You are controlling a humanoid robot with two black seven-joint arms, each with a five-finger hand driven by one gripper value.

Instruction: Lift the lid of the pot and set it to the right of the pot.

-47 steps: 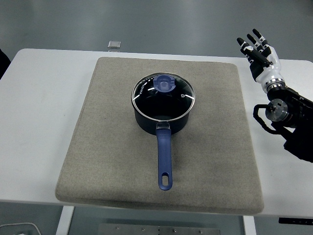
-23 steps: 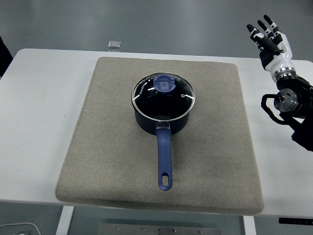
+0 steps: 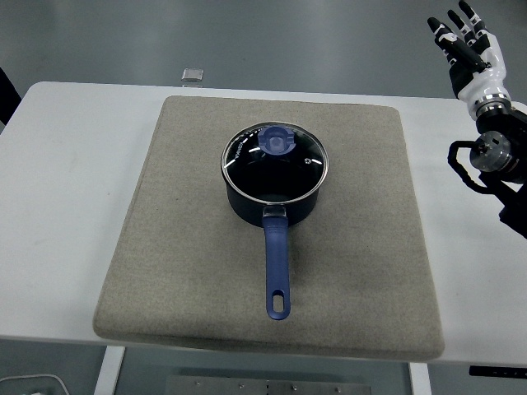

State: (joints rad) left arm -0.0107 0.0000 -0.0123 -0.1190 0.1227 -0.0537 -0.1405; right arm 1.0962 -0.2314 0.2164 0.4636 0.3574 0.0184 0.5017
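White table (image 3: 74,164) carries a grey mat (image 3: 165,247). Lidded pot (image 3: 272,193) sits centred. My right hand (image 3: 468,41), fingers spread and empty, hovers well apart at 2 o'clock from the lid (image 3: 275,156).

The right arm (image 3: 501,169) is cut off by the right edge of the frame, so only its wrist and forearm joint show below the right hand (image 3: 471,45). Through the dark glass lid (image 3: 274,159) the inside of the pot (image 3: 272,202) cannot be made out. The white print on the lid is too small to read. A small grey object (image 3: 193,75) at the table's (image 3: 58,181) far edge is too small to identify. A dark shape (image 3: 6,89) is clipped by the left edge.
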